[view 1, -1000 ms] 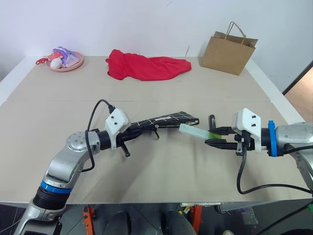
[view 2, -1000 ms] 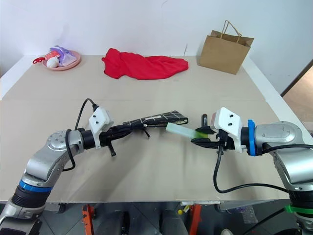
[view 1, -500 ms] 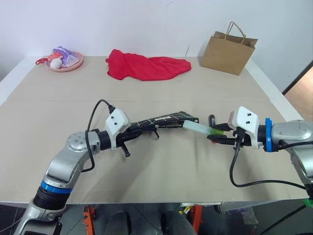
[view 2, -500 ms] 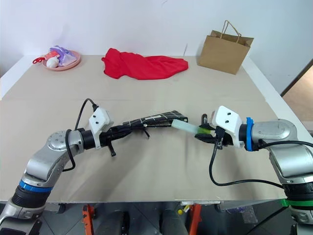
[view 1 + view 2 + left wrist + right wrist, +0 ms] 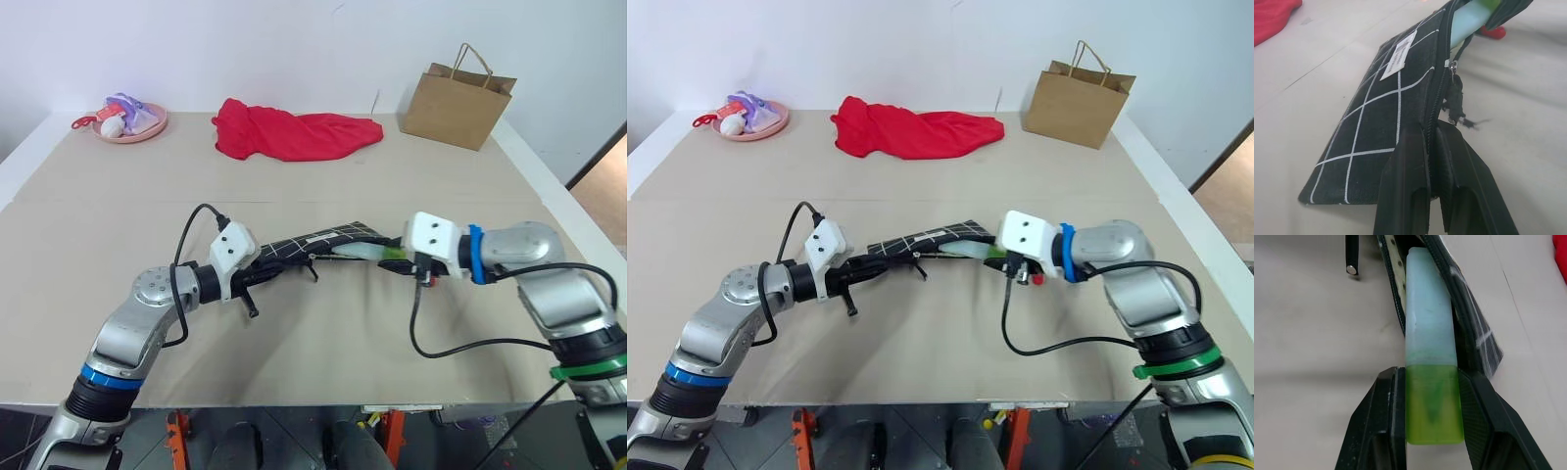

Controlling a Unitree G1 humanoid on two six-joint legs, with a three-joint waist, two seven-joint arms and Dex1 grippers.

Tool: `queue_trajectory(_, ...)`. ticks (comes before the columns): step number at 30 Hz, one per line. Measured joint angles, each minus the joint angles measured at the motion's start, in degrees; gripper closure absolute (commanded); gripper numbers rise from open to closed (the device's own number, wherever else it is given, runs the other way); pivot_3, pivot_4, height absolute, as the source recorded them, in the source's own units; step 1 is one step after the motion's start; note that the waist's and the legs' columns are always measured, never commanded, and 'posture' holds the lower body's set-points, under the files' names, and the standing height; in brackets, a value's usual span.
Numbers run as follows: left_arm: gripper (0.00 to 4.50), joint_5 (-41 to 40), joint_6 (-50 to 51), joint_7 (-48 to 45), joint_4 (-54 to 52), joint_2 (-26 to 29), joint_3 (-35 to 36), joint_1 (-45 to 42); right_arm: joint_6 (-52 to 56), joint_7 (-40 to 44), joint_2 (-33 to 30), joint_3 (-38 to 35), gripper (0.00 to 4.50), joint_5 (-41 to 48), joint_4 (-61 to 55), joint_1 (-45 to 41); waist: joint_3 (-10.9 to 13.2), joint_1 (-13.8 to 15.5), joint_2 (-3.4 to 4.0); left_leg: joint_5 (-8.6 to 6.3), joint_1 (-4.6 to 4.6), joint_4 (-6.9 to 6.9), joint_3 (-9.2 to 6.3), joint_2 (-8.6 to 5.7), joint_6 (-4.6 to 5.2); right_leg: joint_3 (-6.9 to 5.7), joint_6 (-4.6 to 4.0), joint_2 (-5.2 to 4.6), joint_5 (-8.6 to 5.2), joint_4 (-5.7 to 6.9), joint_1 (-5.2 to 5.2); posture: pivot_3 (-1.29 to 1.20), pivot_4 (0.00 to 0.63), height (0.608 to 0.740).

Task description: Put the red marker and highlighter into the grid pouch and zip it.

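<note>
Right gripper (image 5: 1431, 431) is pinching the highlighter (image 5: 1430, 347) by its green cap end, and the pale end is sitting in the open mouth of the grid pouch (image 5: 1386, 127). Left gripper (image 5: 1432, 186) is pressed together on the pouch's zipper edge, holding the pouch tilted up off the table (image 5: 323, 392) with the opening facing the right arm. The zipper cord (image 5: 1455, 100) is hanging loose just beside the mouth.

The red marker (image 5: 1036, 279) is lying on the table beneath the right gripper; only its red end is peeking out past the wrist housing.

Risks, as judged from here:
- The mouth is narrow and the highlighter is chunky. If the pale end is riding on the zipper teeth, further pushing may bend the pouch sideways rather than seat the stick.
- The pouch is held by one edge only, so a hard push could drag the fabric out of the left pinch.
- Releasing too early could let the highlighter slide back out and roll.
- The cord may get tucked in with it, which would hinder zipping.

Room: the table is bare around both arms. The red cloth (image 5: 294, 132), paper bag (image 5: 456, 103) and pink plate (image 5: 129, 132) are sitting well apart along the back edge. The front edge is close under the arms.
</note>
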Motion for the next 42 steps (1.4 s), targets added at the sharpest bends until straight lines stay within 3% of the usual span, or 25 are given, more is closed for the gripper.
queue_trajectory(9,4.50,0.3,-0.6,0.0,0.5,-0.1,0.0,-0.3,0.1,-3.4,11.1,5.9,3.39,-7.3,-0.5,-7.1,0.0,0.0,0.00,0.00,-0.06,-0.01,-0.03,0.02,-0.01,-0.06,-0.02,0.01,0.01,0.01,-0.03,0.00,0.150,0.740)
queue_trajectory(10,4.50,0.4,-0.6,0.0,0.5,-0.1,0.0,-0.3,0.0,-3.4,12.5,6.8,2.37,-7.4,-1.6,-7.1,0.0,0.0,0.00,0.00,-0.06,0.00,-0.04,0.02,-0.01,-0.07,-0.02,0.01,0.00,0.01,-0.02,0.00,0.150,0.740)
queue_trajectory(11,4.50,0.4,-0.6,0.0,0.5,-0.1,0.0,-0.3,0.0,-3.4,12.6,6.9,2.21,-7.4,-1.8,-7.1,0.0,0.0,0.00,0.00,-0.08,0.00,-0.04,0.02,-0.01,-0.08,-0.02,0.00,0.01,0.01,-0.04,0.00,0.150,0.740)
queue_trajectory(14,4.50,0.5,-0.9,0.0,0.5,-0.2,0.0,-0.4,-2.2,-2.7,12.6,8.5,0.98,-8.3,-2.9,-5.9,0.0,0.2,-0.01,0.01,-0.10,0.04,-0.08,-0.02,-0.01,-0.17,-0.02,-0.06,0.00,0.01,0.01,0.00,0.150,0.740)
queue_trajectory(15,4.50,0.5,-1.0,0.0,0.5,-0.2,0.0,-0.5,-2.6,-2.6,12.5,8.7,0.98,-8.5,-2.7,-5.1,0.0,0.2,-0.01,0.01,-0.10,0.04,-0.07,-0.02,-0.01,-0.17,-0.02,-0.07,0.00,0.01,0.01,0.00,0.150,0.740)
queue_trajectory(16,4.50,0.5,-1.0,0.0,0.5,-0.2,0.0,-0.5,-2.9,-2.7,12.4,8.9,0.40,-8.8,-2.3,-4.9,0.0,0.2,-0.01,0.01,-0.11,0.08,-0.04,-0.02,-0.01,-0.14,-0.01,-0.07,0.02,0.01,0.00,0.00,0.150,0.740)
queue_trajectory(19,4.50,0.5,-1.1,0.1,0.6,-0.5,0.0,-0.7,-4.9,-4.1,10.9,8.3,0.06,-10.3,0.8,-4.9,0.0,0.1,-0.01,0.02,-0.09,0.10,-0.04,-0.02,-0.01,-0.13,-0.02,-0.05,0.07,0.02,0.00,0.00,0.150,0.740)
queue_trajectory(22,4.50,0.5,-1.1,0.1,0.6,-0.5,0.0,-0.7,-5.3,-4.2,10.0,7.0,0.06,-10.5,1.7,-4.9,0.0,0.1,-0.01,0.03,-0.09,0.10,-0.05,0.00,-0.01,-0.14,-0.02,-0.02,0.07,0.03,0.00,0.00,0.150,0.740)
queue_trajectory(26,4.50,0.4,-1.1,0.1,0.6,-0.8,0.0,-0.7,-6.4,-2.6,4.1,0.9,0.06,-8.1,2.7,-4.9,0.0,0.2,-0.01,0.02,-0.14,0.08,-0.06,-0.01,-0.01,-0.14,-0.02,-0.05,0.06,0.02,-0.02,0.00,0.150,0.740)
queue_trajectory(29,4.50,0.3,-1.0,0.1,0.7,-1.4,0.0,-0.8,-1.9,1.3,1.3,-7.2,0.06,0.5,0.6,-4.1,0.0,0.1,0.00,0.02,-0.13,0.06,-0.07,0.00,-0.01,-0.14,-0.02,-0.04,0.06,0.01,-0.01,0.00,0.150,0.740)
queue_trajectory(33,4.50,-0.4,-0.4,0.0,0.7,-1.5,0.1,-0.5,10.1,8.4,-4.2,-21.6,0.06,17.4,-7.5,4.5,0.0,0.4,-0.02,0.00,-0.19,0.04,-0.30,0.00,0.02,-0.41,-0.06,-0.08,0.02,-0.03,0.09,0.00,0.150,0.740)
queue_trajectory(35,4.50,-0.7,-0.1,-0.2,0.7,-1.1,0.2,-0.4,14.2,8.7,-5.1,-25.1,0.06,20.8,-8.3,8.1,0.0,0.2,-0.02,0.00,-0.16,0.05,-0.27,-0.02,0.03,-0.37,-0.06,-0.09,0.02,-0.03,0.11,0.00,0.150,0.740)
queue_trajectory(38,4.50,-0.8,0.3,-1.1,0.7,-0.6,0.2,-0.4,20.0,4.7,-4.8,-26.5,0.06,22.0,-8.0,14.7,0.0,-0.1,-0.02,0.02,0.04,0.05,-0.15,-0.01,0.03,-0.15,-0.06,-0.01,0.06,0.00,0.14,0.00,0.150,0.740)
queue_trajectory(42,4.50,-1.8,0.5,-2.5,0.5,0.6,0.4,0.4,29.9,-8.6,0.8,-26.7,0.06,20.3,-4.6,15.1,0.0,-0.5,0.02,0.21,0.14,0.02,-0.11,0.02,0.19,0.04,0.11,0.12,0.15,0.04,0.10,0.00,0.150,0.740)
